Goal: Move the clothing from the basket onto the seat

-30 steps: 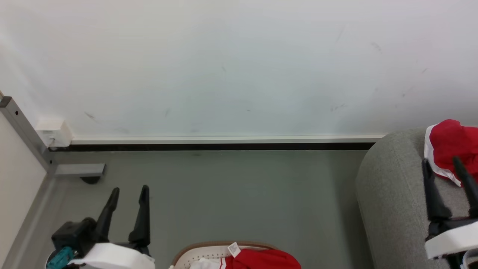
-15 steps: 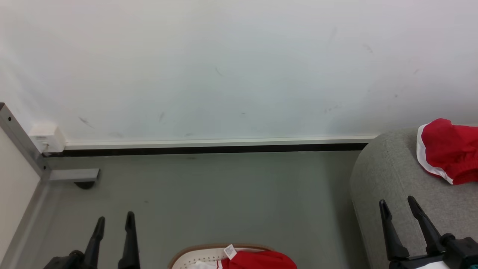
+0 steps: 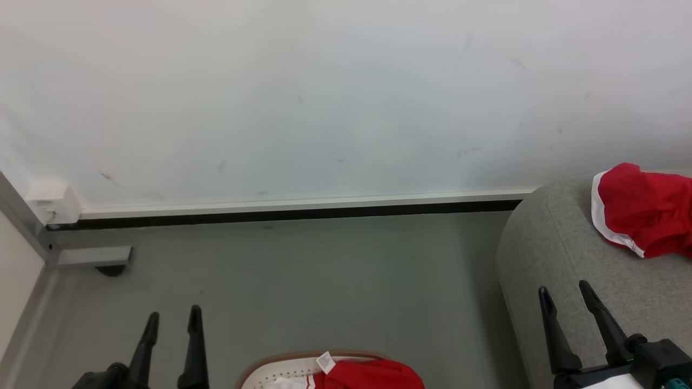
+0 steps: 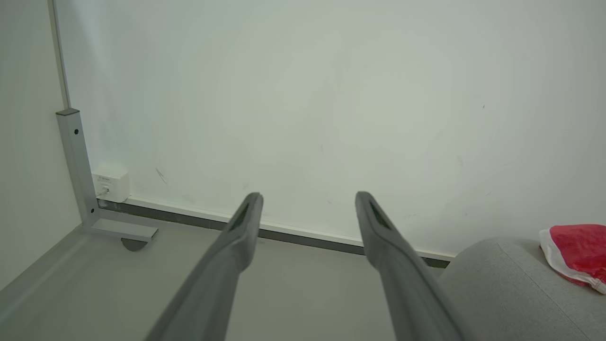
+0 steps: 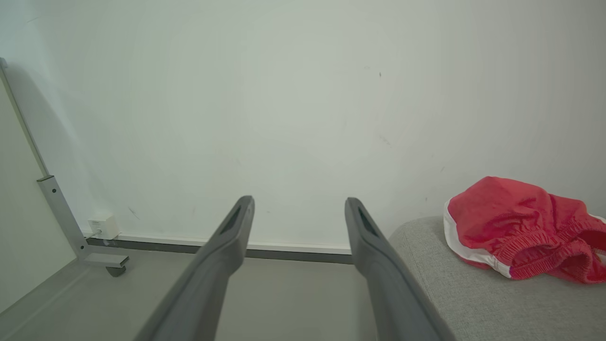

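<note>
While both arms sit low in the head view, I log the scene from my end outward.

Nearest, bottom edge just left of centre: the basket (image 3: 281, 357). Its far tan rim and a strip of perforated white wall are in frame. The clothing (image 3: 373, 376) lies inside it, a red heap with some white at its left side and a small white label (image 3: 325, 362) standing up by the rim.

Lower left: left pincer (image 3: 174, 312), jaws wide, nothing between them, seen against the grey floor (image 3: 324, 281).

Lower right: right pincer (image 3: 563, 287), likewise wide and empty, tips seen against the near side of the seat (image 3: 546, 254). In the left wrist view the fingers (image 4: 244, 227) stand well apart, and the right wrist view shows the same.

Middle distance, right edge: the seat's rounded grey corner, well apart from the basket across bare floor. A second red garment (image 3: 643, 210) with white edging lies crumpled on the seat, apart from the right pincer. The right wrist view shows its gathered waistband.

Far, left edge: a grey metal post with a foot bracket (image 3: 92, 256) on the floor, and beside it a small white box (image 3: 51, 202) at the wall's foot. A white-over-black skirting (image 3: 297, 212) runs across the frame. Above it is a pale wall (image 3: 324, 97) with faint scuffs.
</note>
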Tool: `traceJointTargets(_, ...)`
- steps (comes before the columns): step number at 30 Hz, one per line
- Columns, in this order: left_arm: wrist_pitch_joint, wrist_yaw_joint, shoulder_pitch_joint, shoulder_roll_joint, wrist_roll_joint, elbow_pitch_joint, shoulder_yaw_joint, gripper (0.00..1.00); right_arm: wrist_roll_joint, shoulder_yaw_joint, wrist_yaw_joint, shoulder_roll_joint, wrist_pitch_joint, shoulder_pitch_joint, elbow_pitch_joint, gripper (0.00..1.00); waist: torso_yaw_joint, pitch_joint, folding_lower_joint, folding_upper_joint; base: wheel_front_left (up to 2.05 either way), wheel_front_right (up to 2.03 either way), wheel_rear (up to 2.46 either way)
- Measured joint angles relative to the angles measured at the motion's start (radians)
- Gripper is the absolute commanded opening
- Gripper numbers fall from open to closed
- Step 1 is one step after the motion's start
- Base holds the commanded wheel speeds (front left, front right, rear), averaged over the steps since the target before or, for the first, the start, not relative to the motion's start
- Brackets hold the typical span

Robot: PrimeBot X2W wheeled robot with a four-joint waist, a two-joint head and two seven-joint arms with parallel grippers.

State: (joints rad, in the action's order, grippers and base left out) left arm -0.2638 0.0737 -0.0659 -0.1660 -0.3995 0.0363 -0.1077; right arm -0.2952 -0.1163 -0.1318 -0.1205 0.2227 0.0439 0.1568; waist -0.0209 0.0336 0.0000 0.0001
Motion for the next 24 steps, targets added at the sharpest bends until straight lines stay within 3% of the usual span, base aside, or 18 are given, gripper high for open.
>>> traceJointTargets(13,0.0,-0.051,0.008,0.031,0.033,0.036,0.031,1.0,-0.007,-0.011,0.0,0.0,0.003,0.013,0.005,1.0,-0.016,-0.022,0.0,0.0,0.0,0.0,0.0)
traceJointTargets(24,0.048,-0.109,0.124,0.039,0.043,0.131,-0.047,1.0,-0.005,0.021,0.0,-0.033,-0.001,0.101,-0.033,1.0,-0.081,-0.125,0.0001,0.0,0.0,0.0,0.0)
